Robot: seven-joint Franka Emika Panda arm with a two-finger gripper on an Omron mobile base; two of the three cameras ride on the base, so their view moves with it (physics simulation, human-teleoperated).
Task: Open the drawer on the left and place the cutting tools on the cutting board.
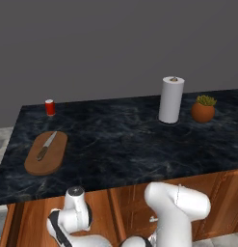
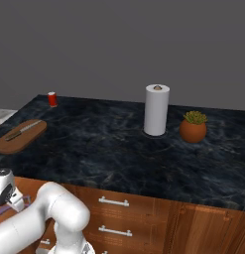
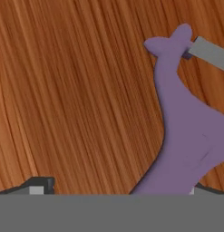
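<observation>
Below, purple peeler (image 3: 186,131) (close), knife (image 1: 46,145) on cutting board (image 1: 55,159)

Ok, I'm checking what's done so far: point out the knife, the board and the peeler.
knife (image 1: 46,145), left base view, mid-length, where blade meets handle.
board (image 1: 55,159), left base view, bare wood right of the knife.
peeler (image 3: 183,136), hand view, purple body below the Y head.

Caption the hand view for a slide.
Hand camera close over the purple peeler lying on the drawer's wooden floor, end effector fingertips at the frame's bottom edge.
</observation>
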